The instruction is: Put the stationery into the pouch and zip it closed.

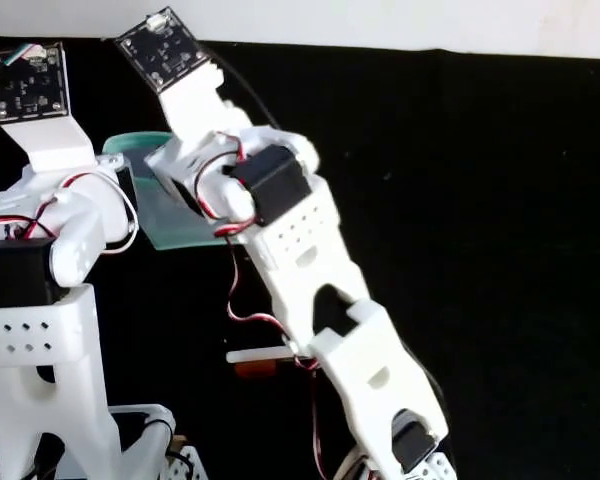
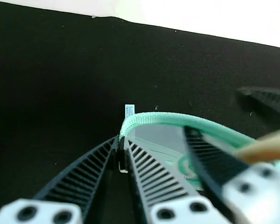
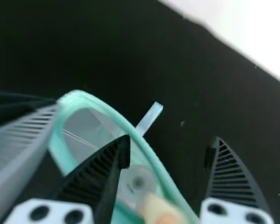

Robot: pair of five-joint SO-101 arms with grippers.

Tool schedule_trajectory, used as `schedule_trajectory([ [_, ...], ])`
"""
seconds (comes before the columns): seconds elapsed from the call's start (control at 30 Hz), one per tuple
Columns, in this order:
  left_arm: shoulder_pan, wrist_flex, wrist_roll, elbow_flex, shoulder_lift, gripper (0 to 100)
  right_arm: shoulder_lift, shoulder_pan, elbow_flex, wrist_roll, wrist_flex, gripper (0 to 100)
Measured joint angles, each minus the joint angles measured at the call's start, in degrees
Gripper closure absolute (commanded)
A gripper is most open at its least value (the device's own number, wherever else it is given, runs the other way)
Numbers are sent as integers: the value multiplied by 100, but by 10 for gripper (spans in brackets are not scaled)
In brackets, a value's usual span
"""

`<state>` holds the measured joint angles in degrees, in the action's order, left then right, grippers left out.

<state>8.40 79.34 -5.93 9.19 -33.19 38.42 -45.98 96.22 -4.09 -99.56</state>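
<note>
left jaws clamped on pouch [image 2: 177,120] | right jaws apart | high view: stationery [image 1: 255,368] outside pouch

Left arm [image 1: 40,250] stands nearly upright and right arm [image 1: 310,260] leans toward the upper left. The left gripper [image 2: 120,142] pinches the pouch [image 2: 177,119] rim, and the right gripper [image 3: 170,144] is spread wide.

There's room to pass over the black bench [image 1: 480,250] out beyond the right arm [image 1: 310,270]. The middle is barred, with that arm slanting straight across it to the pouch [image 1: 175,228]. The left arm [image 1: 50,250] walls the other flank, so the pouch sits boxed in between them. Its rim is crowded too: the left claw [image 2: 120,148] is pinched on one end, and the right claw [image 3: 170,149] is spread astride it. A small orange-and-white piece [image 1: 252,362] lies under the slanting arm.
</note>
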Motion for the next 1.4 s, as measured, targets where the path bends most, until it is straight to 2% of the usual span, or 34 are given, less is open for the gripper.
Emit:
schedule_trajectory([
  [0.37, 0, -132, 0, 9, 35, 993, -1565, 0, 0, 0, -70, 752],
  [0.83, 0, -132, 0, 9, 35, 993, -2347, 0, -53, 0, -79, 753],
  [1.13, 0, -132, 0, 9, 35, 993, -4149, 0, -2857, -9, -79, 753],
  [1.4, 0, -132, 0, 9, 35, 993, -5538, 9, -5345, -633, -79, 753],
])
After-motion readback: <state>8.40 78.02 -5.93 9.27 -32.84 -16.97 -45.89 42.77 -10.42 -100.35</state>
